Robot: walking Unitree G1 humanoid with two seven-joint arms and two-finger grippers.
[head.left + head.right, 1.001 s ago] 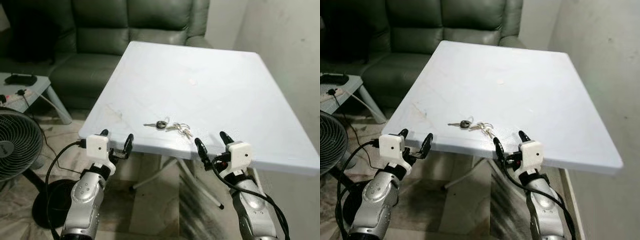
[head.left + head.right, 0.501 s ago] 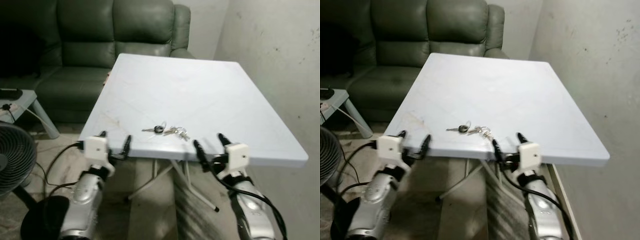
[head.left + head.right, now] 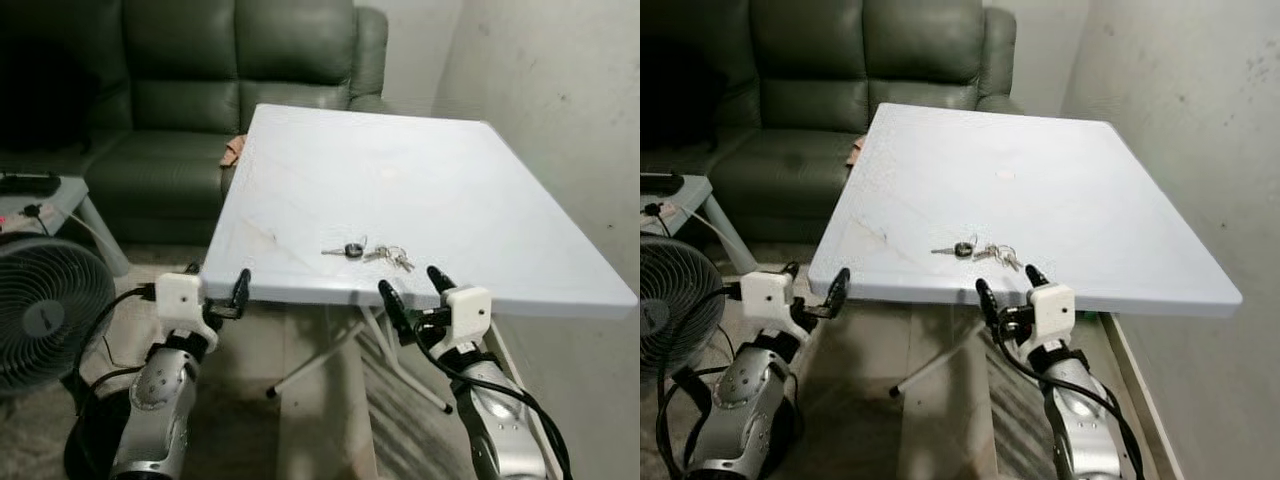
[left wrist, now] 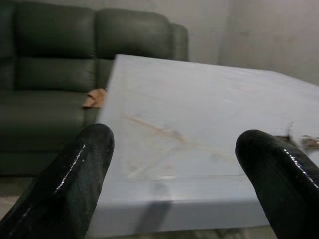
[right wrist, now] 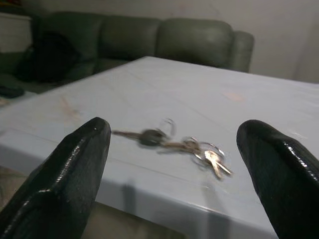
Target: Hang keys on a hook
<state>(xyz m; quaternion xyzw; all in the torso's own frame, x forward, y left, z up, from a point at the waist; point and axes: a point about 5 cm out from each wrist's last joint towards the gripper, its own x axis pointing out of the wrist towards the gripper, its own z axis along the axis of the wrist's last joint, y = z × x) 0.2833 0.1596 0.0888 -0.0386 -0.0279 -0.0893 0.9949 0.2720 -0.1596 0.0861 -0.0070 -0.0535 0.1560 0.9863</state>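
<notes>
My whole view has swung since a moment ago: the round grey floor fan (image 3: 45,310) fills more of my left side again, and the pale blue-white plastic table (image 3: 450,180) sits further right, so I have shifted, not the things. My left pincer (image 3: 215,290) hangs spread wide at the table's near left corner, holding nothing, as before. The bunch of silver keys with one black-headed key (image 3: 368,252) lies flat where it did, near the front edge, untouched. My right pincer (image 3: 412,288) is gaping too, just before that edge, and through its wrist camera the keys (image 5: 179,145) sit almost between my fingers. I judge I am now squared up for the grasp.
</notes>
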